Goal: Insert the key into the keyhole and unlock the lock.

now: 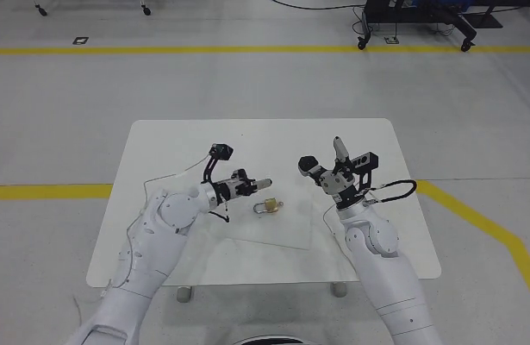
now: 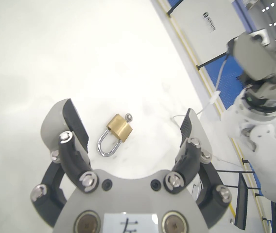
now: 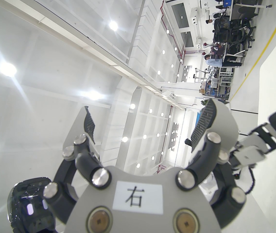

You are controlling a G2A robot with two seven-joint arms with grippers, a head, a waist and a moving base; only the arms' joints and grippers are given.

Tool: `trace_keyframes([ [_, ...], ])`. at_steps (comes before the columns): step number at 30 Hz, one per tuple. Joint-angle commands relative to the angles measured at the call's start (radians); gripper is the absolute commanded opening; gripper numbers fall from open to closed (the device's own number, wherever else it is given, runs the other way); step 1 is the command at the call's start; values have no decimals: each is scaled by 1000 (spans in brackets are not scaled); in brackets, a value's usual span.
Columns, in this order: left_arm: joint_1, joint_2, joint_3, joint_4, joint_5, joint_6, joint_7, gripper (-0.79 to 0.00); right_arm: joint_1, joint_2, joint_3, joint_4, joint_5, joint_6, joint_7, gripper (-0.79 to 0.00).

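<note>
Just ahead of the left gripper (image 1: pixel 263 184) we find the padlock (image 2: pixel 115 134) flat on the table (image 1: pixel 247 142), in line with its spread fingers, shackle toward that gripper, brass body and what may be the key (image 2: pixel 128 117) beyond; the right gripper (image 3: pixel 149 106), also spread and empty, points upward, farther off

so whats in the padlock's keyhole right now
A small silver piece juts from the brass padlock at the end opposite its shackle, probably the key's head. The keyhole itself and any blade inside it are covered, so how deep it sits cannot be seen.
</note>
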State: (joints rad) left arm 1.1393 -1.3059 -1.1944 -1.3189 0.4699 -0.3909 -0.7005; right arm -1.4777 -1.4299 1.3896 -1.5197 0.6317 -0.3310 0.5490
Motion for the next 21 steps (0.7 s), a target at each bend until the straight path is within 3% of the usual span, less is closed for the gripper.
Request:
trace_keyframes([
  [1,31,11,-42,-51,29,-18,45,0,0,0,0,0,0,0,0,0],
  [4,62,23,-83,-104,154,8,137,0,0,0,0,0,0,0,0,0],
  [7,78,27,-107,-120,145,-20,222,0,0,0,0,0,0,0,0,0],
  [21,80,27,-109,-118,146,-17,228,0,0,0,0,0,0,0,0,0],
])
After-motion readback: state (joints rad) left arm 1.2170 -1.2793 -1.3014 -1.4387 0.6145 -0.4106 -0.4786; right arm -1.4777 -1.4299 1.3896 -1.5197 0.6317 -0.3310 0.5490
